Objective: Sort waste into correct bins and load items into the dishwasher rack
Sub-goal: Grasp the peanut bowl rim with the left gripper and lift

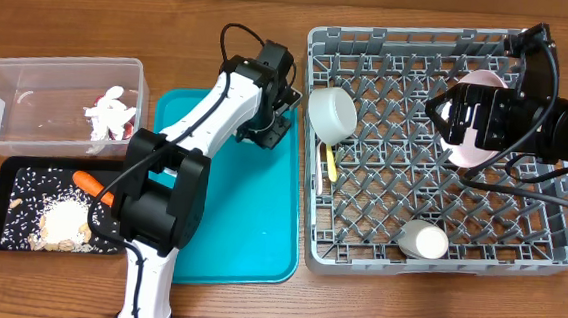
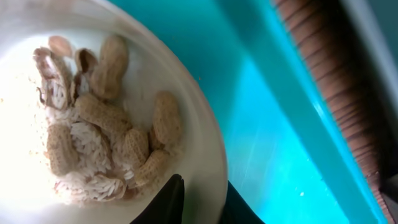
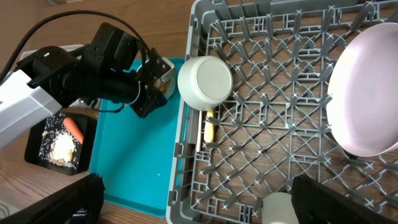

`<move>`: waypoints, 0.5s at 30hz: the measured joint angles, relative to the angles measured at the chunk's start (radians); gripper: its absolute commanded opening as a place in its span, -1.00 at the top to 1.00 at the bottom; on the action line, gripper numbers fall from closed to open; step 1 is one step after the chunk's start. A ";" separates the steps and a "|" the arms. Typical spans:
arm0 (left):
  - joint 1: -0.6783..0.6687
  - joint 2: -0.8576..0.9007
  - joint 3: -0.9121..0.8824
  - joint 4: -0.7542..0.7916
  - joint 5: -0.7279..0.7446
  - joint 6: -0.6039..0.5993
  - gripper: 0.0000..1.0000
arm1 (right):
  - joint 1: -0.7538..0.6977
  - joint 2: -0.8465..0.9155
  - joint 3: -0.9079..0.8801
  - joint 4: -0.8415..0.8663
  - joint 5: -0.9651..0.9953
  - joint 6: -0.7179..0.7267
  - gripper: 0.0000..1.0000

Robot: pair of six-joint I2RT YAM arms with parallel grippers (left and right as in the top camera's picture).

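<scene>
The left tool (image 2: 202,185) is part open around the rim of the peanut bowl (image 2: 208,124). One black finger (image 2: 168,199) sits inside the bowl and the other outside, with the rim between them. Just ahead of the inner finger, whole peanuts (image 2: 102,112) lie on more peanuts and shells, with broken shells at the far side. Under this tool and the bowl is the teal tray (image 1: 229,225), towards its far end; I cannot tell whether the bowl rests on it or is lifted. The rack (image 1: 432,189) stands just to the right of this tool. Well off to its left is the clear tub (image 1: 59,73), holding white paper (image 1: 102,114) and a red wrapper (image 1: 123,131). Nearer the robot is the black tray (image 1: 10,210), with a carrot (image 1: 90,183), scattered rice and beige scraps (image 1: 64,229)

The right tool (image 3: 198,186) is released, its fingers spread wide with nothing between them, hanging over the rack. To its right the plate (image 3: 364,93) stands tilted among the pegs. Ahead and to its left a white bowl (image 3: 205,81) sits at the rack's edge, and a yellow utensil (image 3: 210,127) lies just beside it; fork or spoon, I cannot tell. A second bowl (image 3: 280,208) sits near the rack's edge on the robot's side. Everything stands on a wooden table (image 1: 74,14)
</scene>
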 measured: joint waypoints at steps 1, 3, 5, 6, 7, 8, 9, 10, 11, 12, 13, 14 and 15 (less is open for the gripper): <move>0.000 0.000 0.000 -0.010 -0.007 -0.018 0.39 | 0.000 0.000 0.000 0.000 0.000 0.000 -1.00; 0.000 0.000 0.000 -0.026 -0.015 -0.069 0.27 | 0.000 0.000 0.000 0.000 0.000 0.000 -0.99; 0.000 0.001 -0.002 -0.026 -0.023 -0.119 0.21 | 0.000 0.000 0.000 0.000 0.000 0.000 -0.99; 0.000 0.001 -0.002 -0.023 -0.024 -0.143 0.20 | 0.000 0.000 0.000 0.000 0.000 0.000 -1.00; 0.000 0.001 -0.002 -0.016 -0.026 -0.172 0.23 | 0.000 0.000 0.000 0.000 0.000 0.000 -1.00; 0.000 0.001 -0.002 -0.006 -0.026 -0.218 0.28 | 0.000 0.000 0.000 0.000 0.000 0.000 -1.00; 0.000 0.001 -0.002 -0.004 -0.026 -0.238 0.31 | 0.000 0.000 0.000 0.000 0.000 0.000 -1.00; 0.000 0.001 -0.002 0.000 -0.026 -0.272 0.33 | 0.000 0.000 0.000 0.000 0.000 0.000 -1.00; 0.000 0.001 -0.002 0.005 -0.026 -0.308 0.36 | 0.000 0.000 0.000 0.001 0.000 0.000 -0.99; 0.000 0.001 -0.002 0.011 -0.026 -0.346 0.41 | 0.000 0.000 0.000 0.000 0.000 0.000 -1.00; 0.000 0.001 -0.002 0.016 -0.026 -0.375 0.46 | 0.000 0.000 0.000 0.000 0.001 0.000 -1.00; 0.000 0.001 -0.002 0.019 -0.026 -0.409 0.50 | 0.000 0.000 0.000 0.000 0.000 0.000 -1.00; 0.000 0.001 -0.002 0.021 -0.026 -0.436 0.55 | 0.000 0.000 0.000 0.000 0.000 0.000 -1.00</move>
